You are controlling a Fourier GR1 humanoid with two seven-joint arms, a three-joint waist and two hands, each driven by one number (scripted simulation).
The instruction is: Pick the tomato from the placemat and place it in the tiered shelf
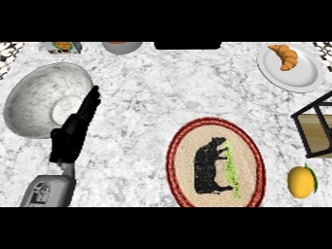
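marble counter (161, 87) | left hand (71, 138) fingers straight, holding nothing, beside bowl (32, 102) | yellow fruit (301, 182) right of placemat (190, 146), near shelf (318, 127)

No words, numbers or brand names can be read anywhere. The placemat (215, 163) carries only a black animal silhouette beside a green strip, with no lettering. A small packet (62, 46) at the surface's far edge has a printed face too small to read. Pale marks on the grey forearm (47, 190) cannot be made out.
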